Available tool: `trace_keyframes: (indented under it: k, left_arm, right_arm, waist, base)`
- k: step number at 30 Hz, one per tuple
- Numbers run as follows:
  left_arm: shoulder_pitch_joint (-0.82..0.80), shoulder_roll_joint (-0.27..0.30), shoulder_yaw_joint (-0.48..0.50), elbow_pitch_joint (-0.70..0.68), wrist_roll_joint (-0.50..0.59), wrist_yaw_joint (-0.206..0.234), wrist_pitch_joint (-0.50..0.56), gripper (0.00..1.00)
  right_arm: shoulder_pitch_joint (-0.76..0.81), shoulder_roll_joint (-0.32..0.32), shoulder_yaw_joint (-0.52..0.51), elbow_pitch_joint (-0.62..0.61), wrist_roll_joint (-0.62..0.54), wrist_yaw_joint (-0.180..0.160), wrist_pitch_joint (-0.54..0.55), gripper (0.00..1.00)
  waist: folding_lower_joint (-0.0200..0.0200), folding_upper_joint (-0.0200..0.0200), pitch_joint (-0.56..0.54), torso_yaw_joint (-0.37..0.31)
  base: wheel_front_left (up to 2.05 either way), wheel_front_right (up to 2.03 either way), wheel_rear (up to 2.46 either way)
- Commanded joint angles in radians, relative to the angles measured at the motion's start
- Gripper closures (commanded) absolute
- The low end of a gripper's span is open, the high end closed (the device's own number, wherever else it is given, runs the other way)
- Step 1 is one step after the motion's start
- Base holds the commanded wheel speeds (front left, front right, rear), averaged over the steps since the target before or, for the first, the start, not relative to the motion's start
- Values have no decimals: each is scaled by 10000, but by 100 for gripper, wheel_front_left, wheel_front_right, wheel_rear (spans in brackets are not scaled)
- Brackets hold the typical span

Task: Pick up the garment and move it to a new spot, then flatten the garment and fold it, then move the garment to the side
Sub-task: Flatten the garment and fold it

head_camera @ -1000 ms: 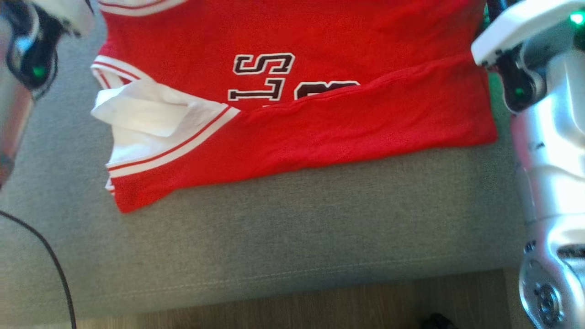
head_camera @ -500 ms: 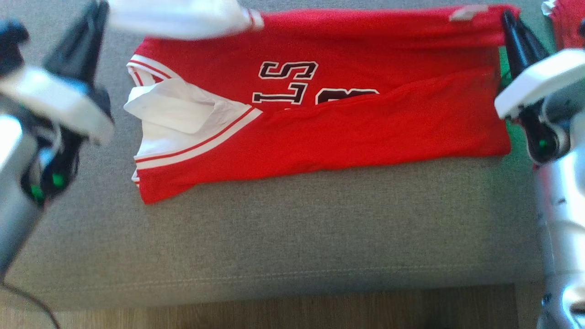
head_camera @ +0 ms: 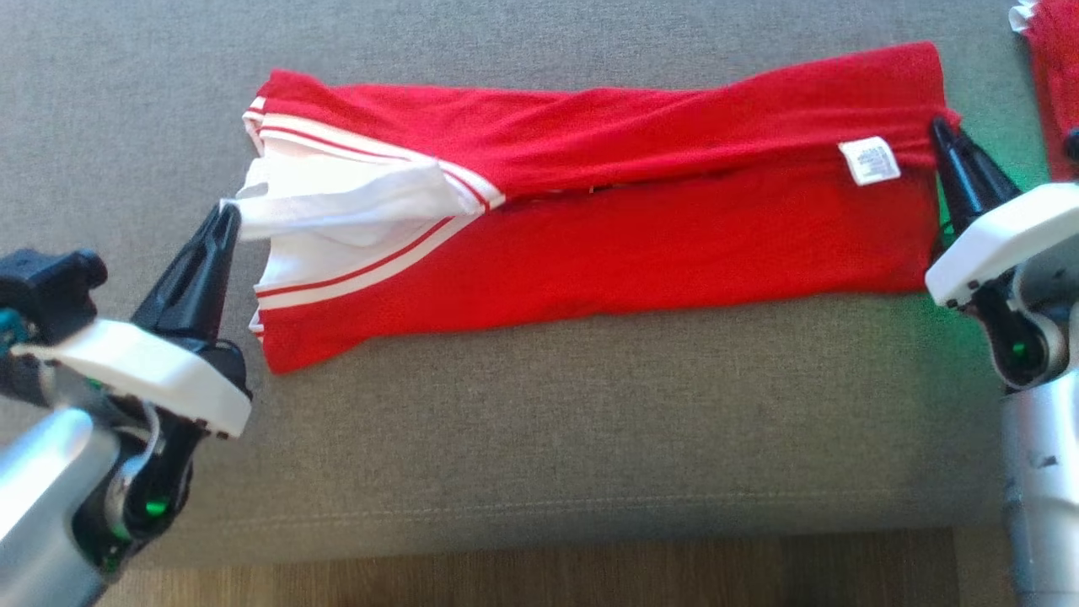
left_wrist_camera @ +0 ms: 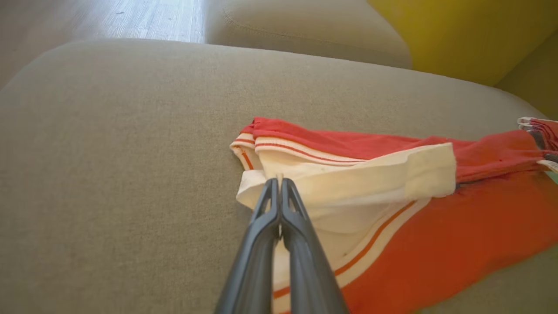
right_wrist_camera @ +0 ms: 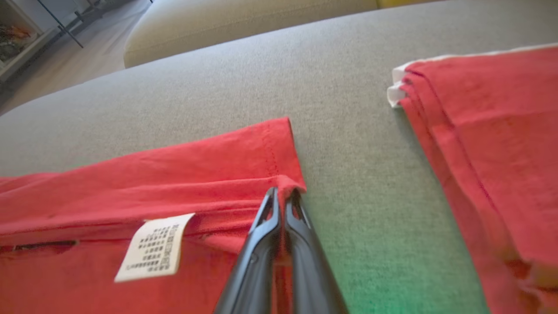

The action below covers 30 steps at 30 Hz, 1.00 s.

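The garment [head_camera: 641, 228] is a red shirt with white striped sleeves, lying as a long folded band across the grey sofa cushion [head_camera: 539, 438]. Its far side is folded in to the middle, meeting the near flap, with a white care label [head_camera: 869, 160] facing up. My left gripper [head_camera: 228, 209] is shut on the white sleeve edge [left_wrist_camera: 348, 179] at the garment's left end, the fingertips [left_wrist_camera: 273, 185] pinching cloth. My right gripper [head_camera: 938, 126] is shut on the red hem corner [right_wrist_camera: 279, 148] at the right end, beside the label [right_wrist_camera: 154, 246].
A second folded red garment [head_camera: 1049, 76] lies on the cushion just right of my right gripper, and it also shows in the right wrist view [right_wrist_camera: 484, 148]. Wooden floor [head_camera: 539, 573] runs along the cushion's front edge. A yellow cushion [left_wrist_camera: 471, 30] stands behind.
Both grippers drew the garment's far edge toward me and laid it along the middle, against the near flap, covering the black lettering. The head view has also shifted.
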Motion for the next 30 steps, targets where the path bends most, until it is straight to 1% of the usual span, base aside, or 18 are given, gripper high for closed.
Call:
trace_keyframes:
  k: [1, 2, 3, 4, 5, 6, 7, 10, 12, 15, 19, 20, 21, 24, 26, 30]
  left_arm:
    - [-51, 236, 739, -120, 55, 94, -120, 100]
    - [46, 80, 822, -24, 100, 93, -121, 100]
    - [46, 80, 822, -24, 100, 93, -121, 100]
    - [130, -73, 898, 111, 188, 114, -122, 100]
    - [208, -239, 958, 272, 279, 160, -122, 76]
    - [280, -450, 1025, 409, 317, 161, -123, 25]
    - [354, -665, 1082, 530, 331, 131, -123, 0]
    - [588, -1206, 1240, 903, 418, 131, -124, 0]
    - [758, -1424, 1282, 1111, 655, 283, -124, 0]
    - [1100, -1682, 1431, 1282, 1294, 701, -125, 0]
    - [1769, -2200, 1778, 1206, 2280, 1270, -125, 0]
    - [1942, -2339, 1843, 1145, 2581, 1394, -125, 0]
    - [2291, -2624, 1945, 989, 3185, 1614, -125, 0]
    - [2749, -3109, 2047, 752, 3971, 1792, -125, 0]
    - [3037, -3428, 2094, 669, 4322, 1802, -125, 0]
    - [3449, -4015, 2483, 569, 4666, 1710, -125, 0]
  right_arm:
    - [181, 91, 57, -469, -115, -4, 186, 100]
    - [237, 132, 53, -523, -158, -4, 238, 100]
    - [237, 132, 53, -523, -158, -4, 238, 100]
    - [289, 172, 72, -567, -197, -4, 279, 81]
    - [341, 213, 88, -598, -232, -4, 300, 58]
    - [390, 257, 93, -618, -257, -4, 312, 0]
    - [442, 297, 73, -645, -284, -4, 294, 0]
    - [690, 375, -48, -780, -312, -4, 255, 0]
    - [930, 420, -147, -922, -294, -4, 253, 0]
    - [1348, 559, -358, -1117, -188, -4, 314, 0]
    - [1708, 808, -748, -1028, -213, -4, 356, 0]
    - [1728, 886, -876, -925, -206, -4, 349, 0]
    - [1656, 1029, -1115, -625, -102, -4, 365, 0]
    - [1426, 1144, -1538, -5, -214, -4, 324, 0]
    - [1182, 1185, -1777, 468, -359, -4, 291, 0]
    - [589, 1219, -2229, 1467, -727, -4, 233, 0]
  waist:
    - [0, 0, 0, -1]
    - [0, 0, -7, -2]
    - [0, 0, -7, -2]
    - [0, 0, -21, -8]
    - [0, 0, -53, -14]
    - [0, 0, -101, -22]
    - [0, 0, -167, -31]
    - [0, 0, -438, -63]
    - [0, 0, -696, -98]
    - [0, 0, -1160, -157]
    - [0, 0, -1795, -171]
    - [0, 0, -1939, -149]
    - [0, 0, -2180, -85]
    - [0, 0, -2453, 126]
    - [0, 0, -2557, 317]
    - [0, 0, -2616, 751]
  base:
    - [0, 0, 0]
    - [0, 0, 0]
    - [0, 0, 0]
    - [0, 0, 0]
    - [0, 0, 0]
    - [0, 0, 0]
    - [0, 0, 0]
    - [0, 0, 0]
    - [0, 0, 0]
    - [0, 0, 0]
    - [0, 0, 0]
    - [0, 0, 0]
    - [0, 0, 0]
    - [0, 0, 0]
    - [0, 0, 0]
    - [0, 0, 0]
